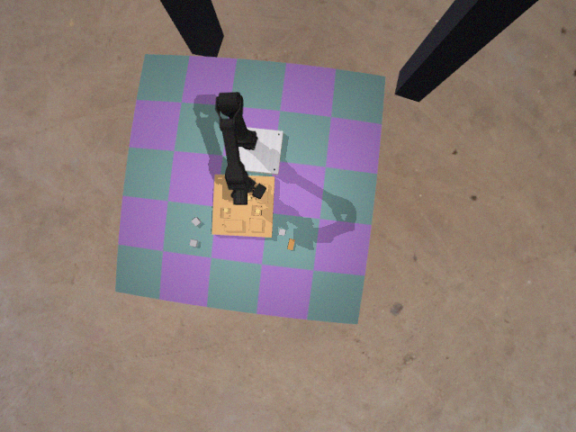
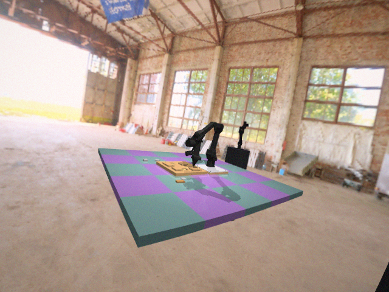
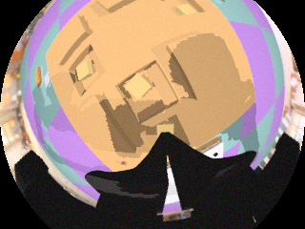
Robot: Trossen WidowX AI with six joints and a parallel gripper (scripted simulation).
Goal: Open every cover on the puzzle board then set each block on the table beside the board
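Note:
The puzzle board point(image 1: 242, 233) point(image 3: 205, 24) is orange-tan. Pale yellow block-like pieces sit in its recesses: one piece point(image 3: 138, 86) in a square recess near the middle, another point(image 3: 85, 71) point(image 1: 257, 211) to its left in the wrist view, a third point(image 3: 185, 10) point(image 1: 226, 211) at the top. Another yellow piece point(image 3: 165, 129) shows just beyond the fingertips. Two raised flat plates, one point(image 1: 234, 226) beside the other point(image 1: 256, 225), lie along the board's far edge from the arm. My gripper point(image 2: 195, 165) point(image 3: 164, 135) is shut and empty, low over the board's arm-side half; whether it touches is unclear. The arm hides part of the board.
Two grey blocks, one point(image 1: 196, 221) near the other point(image 1: 193, 243), lie on one side of the board. A third grey block point(image 1: 282, 231) and an orange block point(image 1: 291, 244) point(image 2: 180, 180) lie on the other side. The white base plate point(image 1: 269, 153) point(image 2: 216, 169) adjoins the board.

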